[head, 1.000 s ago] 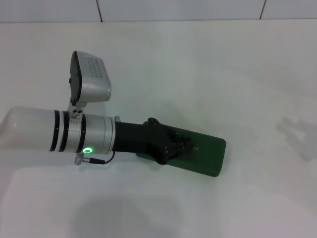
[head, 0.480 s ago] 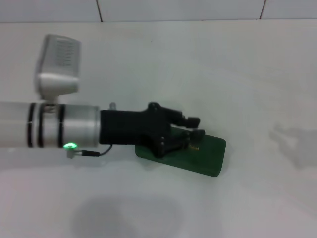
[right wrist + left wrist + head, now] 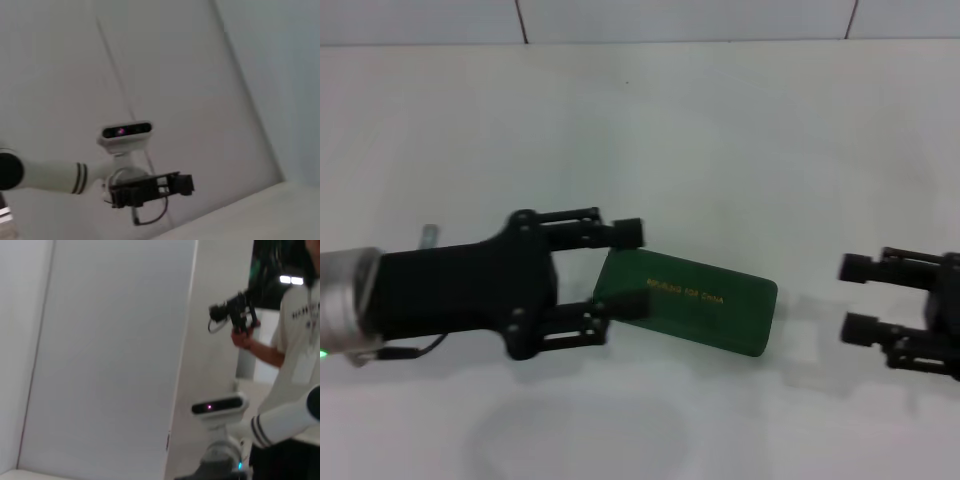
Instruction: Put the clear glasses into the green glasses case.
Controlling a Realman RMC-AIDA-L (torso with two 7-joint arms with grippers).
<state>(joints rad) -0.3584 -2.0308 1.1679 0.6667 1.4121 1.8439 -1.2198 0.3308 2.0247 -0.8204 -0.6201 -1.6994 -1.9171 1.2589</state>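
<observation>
With the green glasses case shut, well above it: left gripper spread, right gripper spread, well apart.

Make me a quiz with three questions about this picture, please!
1. Where is the green case?
A. on the table, between the left tool and the right tool
B. on top of the right tool
C. hanging from the left tool

2. What colour are the letters on the case?
A. red
B. gold
C. white

3. How is the case's lid?
A. wide open
B. taken off
C. shut

Answers: 1 A, it lies flat with one tool at each side. 2 B, the writing on the lid is gold. 3 C, the lid lies flat on top and no lining shows.
</observation>
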